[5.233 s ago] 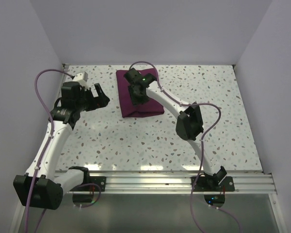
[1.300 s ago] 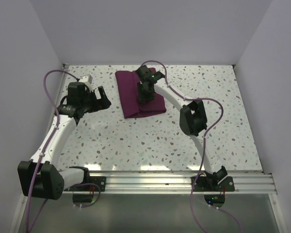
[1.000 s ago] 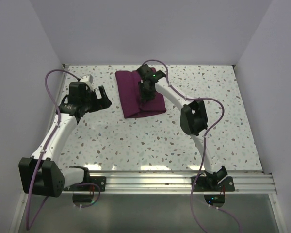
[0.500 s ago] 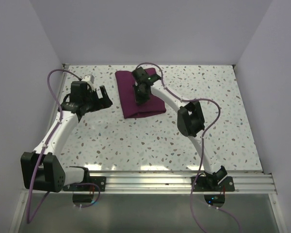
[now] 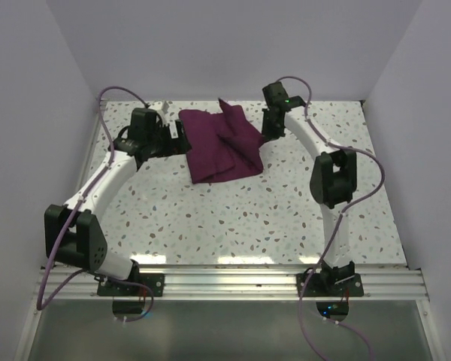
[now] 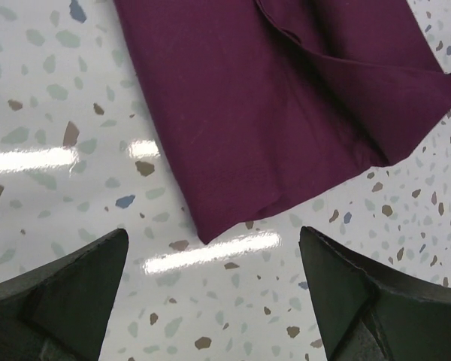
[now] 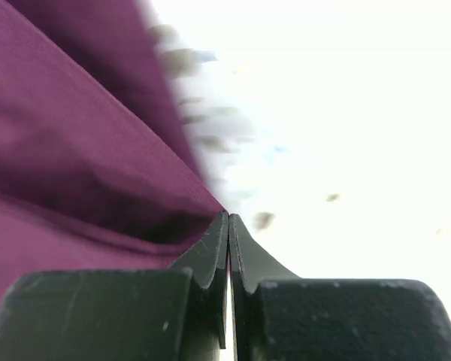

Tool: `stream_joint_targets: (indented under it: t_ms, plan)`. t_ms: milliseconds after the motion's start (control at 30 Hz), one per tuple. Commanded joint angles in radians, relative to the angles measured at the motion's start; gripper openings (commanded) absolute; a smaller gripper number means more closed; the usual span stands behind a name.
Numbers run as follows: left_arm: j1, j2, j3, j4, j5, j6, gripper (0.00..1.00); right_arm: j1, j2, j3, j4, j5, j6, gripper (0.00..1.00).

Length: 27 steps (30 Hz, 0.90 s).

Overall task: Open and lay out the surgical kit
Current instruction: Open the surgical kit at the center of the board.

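Top external view: maroon-purple cloth wrap point(image 5: 214, 150) on the far middle of the speckled table point(image 5: 210, 218), lying mostly flat; its right part is rumpled, with one fold raised into a peak at the far edge. Left gripper point(image 5: 180, 140) just beside the wrap's left edge; right gripper point(image 5: 268, 135) at the wrap's right edge, the arm reaching in from the right. Left wrist view: both dark fingers point(image 6: 68, 293) of the left gripper point(image 6: 212, 241) spread wide apart, holding nothing; the wrap's near corner point(image 6: 286, 113) sits between and just beyond the fingertips, flat on the table, with a loose fold along the upper right. Right wrist view: right gripper point(image 7: 228, 226) pressed together with almost no gap, the wrap point(image 7: 75, 150) running in a taut sheet from the upper left down to the fingertips, where its edge is pinched between them. Table beyond is blurred and overexposed.
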Motion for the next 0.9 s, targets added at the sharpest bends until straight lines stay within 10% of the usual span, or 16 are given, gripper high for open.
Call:
stream_joint_targets:
  t_ms: [0,367,400,433,533,867]
  plan:
    - [-0.079,0.085,0.103,0.002,-0.051,0.037,1.0,-0.033,-0.121,-0.125,0.001,0.103,-0.025,0.0]
    - [-0.332,0.459,0.422,-0.128,-0.243,0.07,0.99,-0.144,-0.166,-0.362,-0.039,0.32,0.078,0.0]
    - [-0.345,0.484,0.461,-0.139,-0.261,0.07,0.99,-0.153,-0.158,-0.359,-0.05,0.33,0.086,0.14]
    - [-0.362,0.507,0.481,-0.154,-0.281,0.07,0.99,-0.161,-0.149,-0.357,-0.057,0.342,0.09,0.57]
    - [-0.388,0.582,0.544,-0.18,-0.312,0.071,0.99,-0.198,-0.155,-0.351,-0.086,0.416,0.109,0.98]
    - [-0.435,0.685,0.577,-0.272,-0.482,0.039,0.89,-0.279,-0.285,-0.29,-0.152,0.399,0.119,0.98]
